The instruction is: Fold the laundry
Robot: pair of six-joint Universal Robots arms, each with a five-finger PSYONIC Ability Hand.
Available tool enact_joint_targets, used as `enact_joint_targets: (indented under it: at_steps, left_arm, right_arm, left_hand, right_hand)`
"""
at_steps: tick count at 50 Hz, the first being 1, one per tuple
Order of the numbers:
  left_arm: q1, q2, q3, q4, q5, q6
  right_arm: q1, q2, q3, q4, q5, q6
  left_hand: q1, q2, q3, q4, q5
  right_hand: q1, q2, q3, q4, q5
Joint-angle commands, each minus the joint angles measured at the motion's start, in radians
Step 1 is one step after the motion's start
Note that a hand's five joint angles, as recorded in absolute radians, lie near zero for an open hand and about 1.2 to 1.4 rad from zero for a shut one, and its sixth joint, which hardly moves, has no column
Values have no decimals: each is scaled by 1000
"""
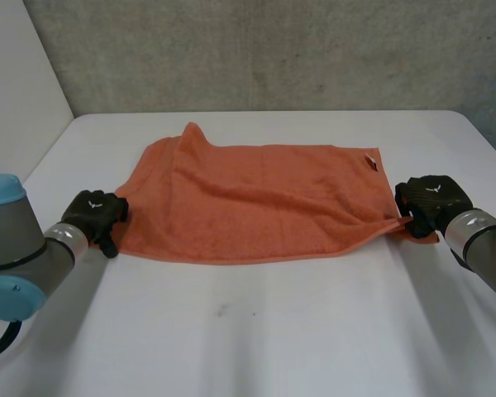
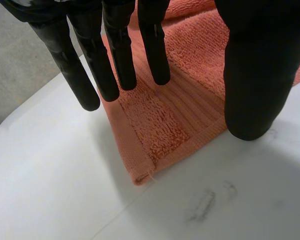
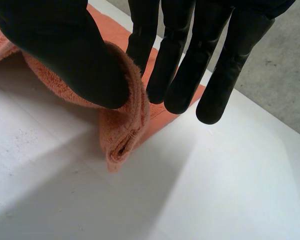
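An orange towel [image 1: 256,198] lies spread across the middle of the white table [image 1: 273,331], with a small bump at its far left edge. My left hand [image 1: 93,213] is at the towel's near left corner. In the left wrist view its fingers [image 2: 120,55] are straight and its thumb [image 2: 255,75] stands apart, and the towel corner [image 2: 165,115] lies flat beneath them, ungripped. My right hand [image 1: 430,198] is at the near right corner. There the thumb [image 3: 60,45] pinches a bunched fold of towel [image 3: 125,130] against the fingers [image 3: 175,75], with the corner lifted slightly.
A small label [image 1: 370,162] sits at the towel's far right corner. A grey concrete wall [image 1: 273,50] stands behind the table. Bare tabletop stretches in front of the towel toward the near edge.
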Motion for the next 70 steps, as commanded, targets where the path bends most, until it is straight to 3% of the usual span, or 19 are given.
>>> enact_joint_targets:
  at_steps: [1,24,32,41,46,49,52,55,61,70]
  left_arm:
    - [0,-30,38,3,0,0]
    - [0,-83,130,17,0,-3]
    - [0,-103,147,17,0,-3]
    - [0,-113,152,17,1,-2]
    - [-8,-97,138,10,0,-2]
    - [-35,-57,112,7,-2,-5]
    - [-86,39,37,16,1,-5]
    - [-123,111,-38,42,1,-5]
    - [-195,128,-98,163,14,-2]
    - [-198,38,-59,172,14,8]
  right_arm:
    - [0,7,-1,0,0,-1]
    - [0,12,-3,0,0,-1]
    - [2,12,-3,2,0,-1]
    - [3,12,-1,6,0,-1]
    - [3,12,-1,11,-2,-1]
    - [3,12,-1,11,0,-1]
    - [3,12,-3,11,-2,-1]
    - [3,12,-3,11,0,-1]
    - [3,12,-4,11,-2,-1]
    - [3,10,2,11,-2,-1]
  left_hand:
    - [129,130,136,137,142]
    - [208,210,215,216,221]
    - [405,406,412,413,418]
    - [446,447,453,454,459]
    - [733,735,740,741,746]
    - [690,691,697,698,703]
    - [300,302,307,309,313]
    - [115,116,122,123,127]
    - [61,63,68,70,74]
    - [73,75,80,81,86]
  right_hand:
    - [419,220,213,203,226]
    - [419,220,213,203,226]
    - [419,220,213,203,226]
    - [419,220,213,203,226]
    - [419,220,213,203,226]
    - [419,220,213,203,226]
    - [419,220,213,203,226]
    - [419,220,213,203,226]
    - [419,220,213,203,226]
    - [419,220,213,203,226]
